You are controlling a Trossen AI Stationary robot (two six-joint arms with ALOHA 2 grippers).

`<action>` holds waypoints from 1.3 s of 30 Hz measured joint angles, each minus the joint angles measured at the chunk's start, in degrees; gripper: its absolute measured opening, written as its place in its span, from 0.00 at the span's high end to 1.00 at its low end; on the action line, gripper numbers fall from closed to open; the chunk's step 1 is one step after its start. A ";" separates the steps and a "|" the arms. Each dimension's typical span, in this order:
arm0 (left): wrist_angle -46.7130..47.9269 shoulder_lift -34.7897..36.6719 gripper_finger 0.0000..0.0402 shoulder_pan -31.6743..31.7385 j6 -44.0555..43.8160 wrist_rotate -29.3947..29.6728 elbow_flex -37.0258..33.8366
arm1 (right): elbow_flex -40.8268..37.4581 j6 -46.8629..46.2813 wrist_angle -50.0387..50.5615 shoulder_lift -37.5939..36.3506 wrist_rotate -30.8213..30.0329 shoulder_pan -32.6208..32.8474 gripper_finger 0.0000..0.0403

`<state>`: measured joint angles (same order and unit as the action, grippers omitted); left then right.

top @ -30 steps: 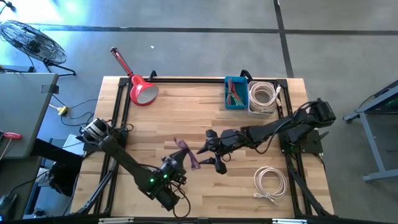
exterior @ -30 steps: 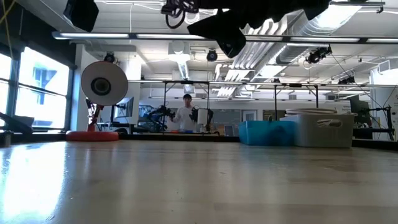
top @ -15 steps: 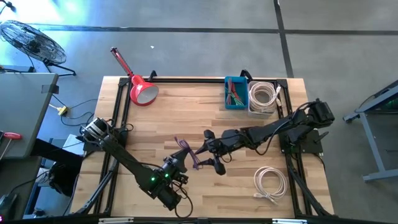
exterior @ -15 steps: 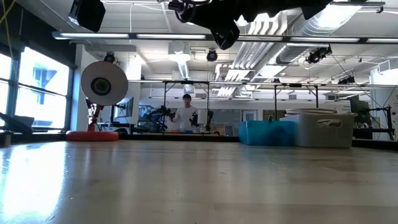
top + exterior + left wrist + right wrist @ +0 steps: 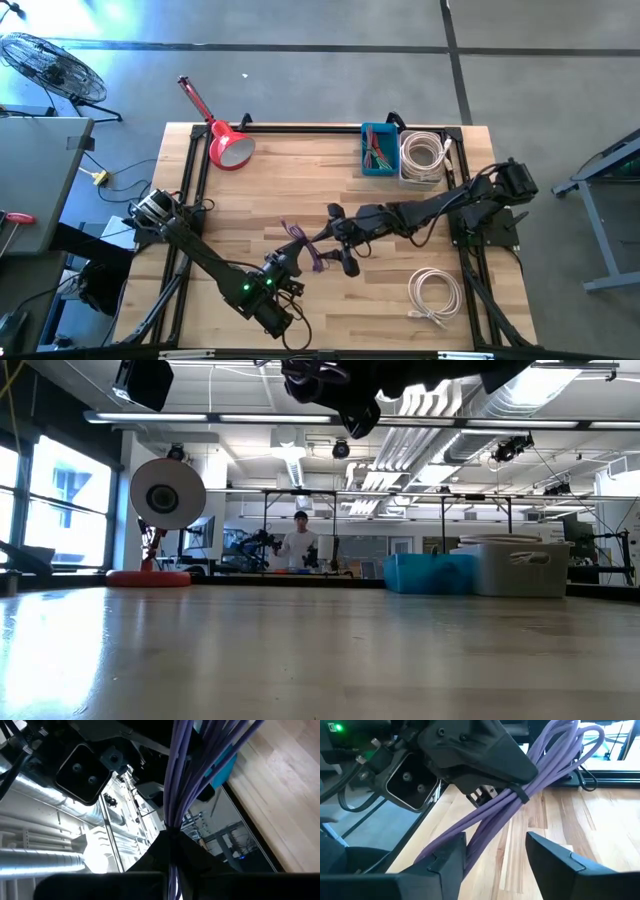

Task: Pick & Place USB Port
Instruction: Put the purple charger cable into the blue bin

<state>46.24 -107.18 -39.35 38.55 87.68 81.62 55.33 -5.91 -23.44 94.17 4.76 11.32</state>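
A purple cable bundle, bound by a dark tie, is held above the middle of the table by my left gripper, which is shut on it. In the left wrist view the bundle rises out of the shut fingers. My right gripper is open just to the bundle's right. In the right wrist view its fingers stand on either side of the bundle; I cannot tell whether they touch it. Both grippers hang well above the table top. My left gripper pinches the purple bundle between its two fingers at the dark tie, about midway along the strands. The fingers lie across the strands. The bundle is lifted clear of the table, and its looped end sticks out past the gripper.
A blue bin of coloured cables and a white bin with a white coil stand at the far right edge. Another white cable coil lies near right. A red lamp sits at the far left corner. A person stands in the room beyond.
My right gripper has risen a little, staying beside the purple bundle with its fingers still open. My left gripper has shifted slightly with the bundle, which stays lifted.
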 joint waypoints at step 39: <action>-2.08 0.09 0.79 0.83 0.12 -9.51 0.02 | 0.00 3.43 7.61 0.02 -3.48 -0.49 1.00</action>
<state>44.16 -107.09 -38.52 38.68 78.17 81.65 55.33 -2.48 -15.83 94.19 1.28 10.83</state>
